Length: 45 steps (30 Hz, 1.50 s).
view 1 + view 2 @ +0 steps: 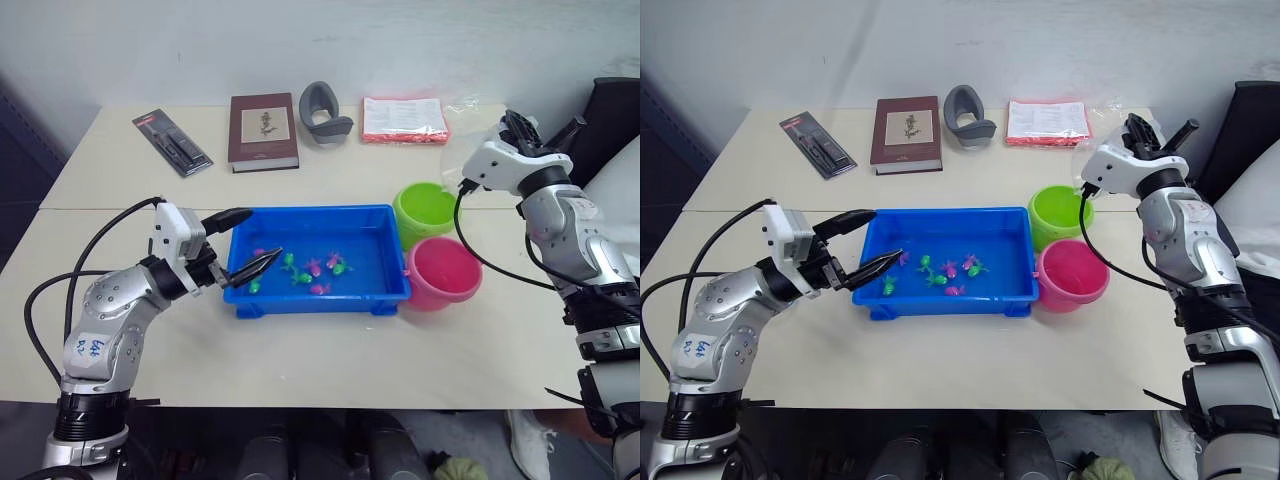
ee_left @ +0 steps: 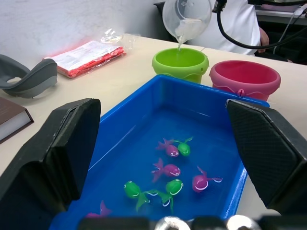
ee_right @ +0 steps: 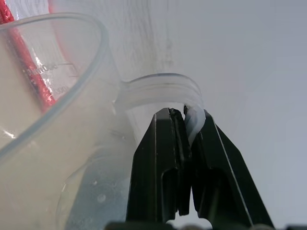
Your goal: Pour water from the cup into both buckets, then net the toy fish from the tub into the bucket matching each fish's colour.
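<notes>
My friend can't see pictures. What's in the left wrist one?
A clear measuring cup tips water into a lime green bucket beside a pink bucket. In front, a blue tub holds small green and pink toy fish, framed by the left tool's open black fingers.

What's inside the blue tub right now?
The tub holds water and small toy fish, green and pink, clustered mid-tub. One pink fish near the left gripper is partly hidden behind it. No net in it.
</notes>
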Each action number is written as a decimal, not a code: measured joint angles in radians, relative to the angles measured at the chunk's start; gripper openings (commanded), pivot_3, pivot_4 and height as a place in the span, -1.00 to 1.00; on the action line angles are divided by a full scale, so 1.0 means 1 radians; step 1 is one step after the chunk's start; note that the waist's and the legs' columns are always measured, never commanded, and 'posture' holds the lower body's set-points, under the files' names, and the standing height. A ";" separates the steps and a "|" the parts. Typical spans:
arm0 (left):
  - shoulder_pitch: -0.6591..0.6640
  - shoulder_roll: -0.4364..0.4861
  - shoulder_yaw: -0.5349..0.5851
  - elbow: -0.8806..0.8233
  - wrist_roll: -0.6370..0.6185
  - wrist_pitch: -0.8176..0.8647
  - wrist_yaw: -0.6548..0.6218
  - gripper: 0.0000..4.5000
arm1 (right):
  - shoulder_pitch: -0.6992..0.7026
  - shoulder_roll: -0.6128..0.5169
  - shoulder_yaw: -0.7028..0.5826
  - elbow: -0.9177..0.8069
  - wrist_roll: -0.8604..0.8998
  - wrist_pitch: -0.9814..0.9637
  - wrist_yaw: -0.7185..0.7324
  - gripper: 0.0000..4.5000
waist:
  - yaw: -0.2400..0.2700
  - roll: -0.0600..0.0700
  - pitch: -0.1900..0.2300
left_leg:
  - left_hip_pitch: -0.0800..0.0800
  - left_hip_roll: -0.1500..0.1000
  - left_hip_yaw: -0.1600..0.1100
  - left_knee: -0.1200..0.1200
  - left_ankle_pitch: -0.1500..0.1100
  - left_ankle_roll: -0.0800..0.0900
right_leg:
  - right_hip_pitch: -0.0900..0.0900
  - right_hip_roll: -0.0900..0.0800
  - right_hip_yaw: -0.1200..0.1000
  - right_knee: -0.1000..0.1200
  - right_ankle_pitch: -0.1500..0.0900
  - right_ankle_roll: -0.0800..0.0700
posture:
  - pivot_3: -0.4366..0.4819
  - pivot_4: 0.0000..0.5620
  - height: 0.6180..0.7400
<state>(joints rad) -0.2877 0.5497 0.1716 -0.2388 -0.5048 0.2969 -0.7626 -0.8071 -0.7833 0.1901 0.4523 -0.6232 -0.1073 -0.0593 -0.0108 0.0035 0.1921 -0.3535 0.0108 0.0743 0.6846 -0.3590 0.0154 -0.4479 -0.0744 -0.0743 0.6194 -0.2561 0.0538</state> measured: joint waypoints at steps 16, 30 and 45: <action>-0.007 -0.002 -0.016 0.011 0.001 -0.015 -0.014 1.00 | 0.015 0.000 0.001 0.025 -0.093 -0.121 -0.099 -0.99 | -0.017 0.000 0.000 | 0.000 0.000 0.000 0.000 0.000 0.000 | 0.000 0.000 0.000 0.001 0.000 0.000 | -0.05 -0.47 1.00; -0.016 0.014 -0.005 0.011 -0.060 0.030 -0.063 1.00 | 0.071 0.174 -0.429 -0.080 0.605 0.243 0.244 -0.99 | -0.015 0.000 0.000 | 0.001 0.000 0.000 0.000 0.001 0.000 | 0.001 0.000 0.000 0.001 0.000 0.000 | -0.05 -0.47 1.00; 0.004 0.102 -0.031 -0.151 -0.174 0.152 -0.178 1.00 | 0.446 0.393 -0.763 -0.235 1.006 0.573 0.221 -0.99 | -0.017 -0.001 -0.001 | 0.003 -0.001 0.002 0.000 0.001 0.001 | 0.003 0.000 0.004 0.004 0.000 0.000 | -0.05 -0.47 1.00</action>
<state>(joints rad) -0.2837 0.6519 0.1403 -0.3898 -0.6787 0.4492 -0.9410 -0.3613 -0.3901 -0.5726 0.2171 0.3827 0.4662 0.1619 -0.0275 0.0029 0.1915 -0.3502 0.0100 0.0759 0.6844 -0.3582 0.0167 -0.4453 -0.0745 -0.0700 0.6232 -0.2559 0.0540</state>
